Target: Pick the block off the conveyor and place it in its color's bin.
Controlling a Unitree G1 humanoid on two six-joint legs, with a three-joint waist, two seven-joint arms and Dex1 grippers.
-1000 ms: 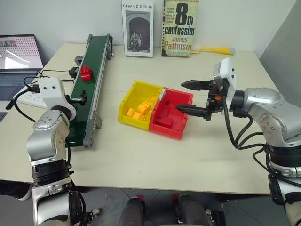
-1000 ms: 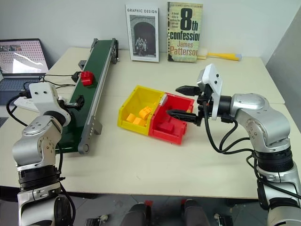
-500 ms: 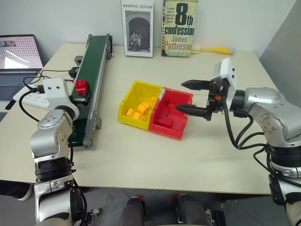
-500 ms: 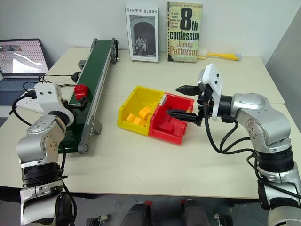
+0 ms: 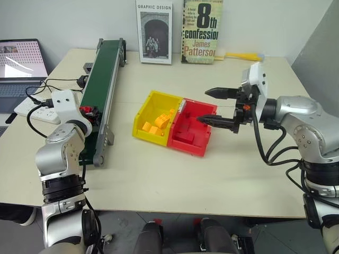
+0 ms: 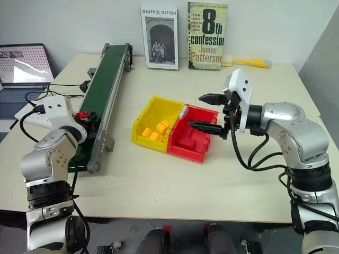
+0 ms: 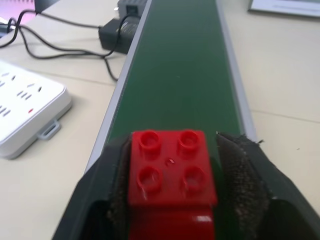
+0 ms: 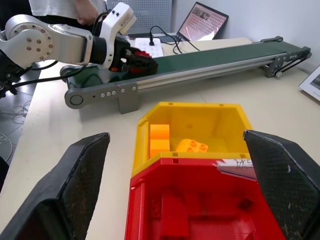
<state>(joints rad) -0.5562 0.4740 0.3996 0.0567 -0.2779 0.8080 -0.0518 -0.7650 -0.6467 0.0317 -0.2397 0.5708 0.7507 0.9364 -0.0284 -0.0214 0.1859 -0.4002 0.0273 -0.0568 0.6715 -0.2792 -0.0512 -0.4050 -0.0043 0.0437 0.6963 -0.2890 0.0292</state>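
Silver jointed arms, white wrist housings, black cables, seemingly textured black fingers [image 8: 75,185].

A pale wooden table [image 5: 175,174] stands against a plain white wall [image 5: 79,21], two books [image 5: 180,32] propped upright at its far edge. An open laptop [image 5: 21,66] sits at the left; a grey panel [image 5: 323,47] rises at right.

Block [image 7: 171,172] — near end cut off.
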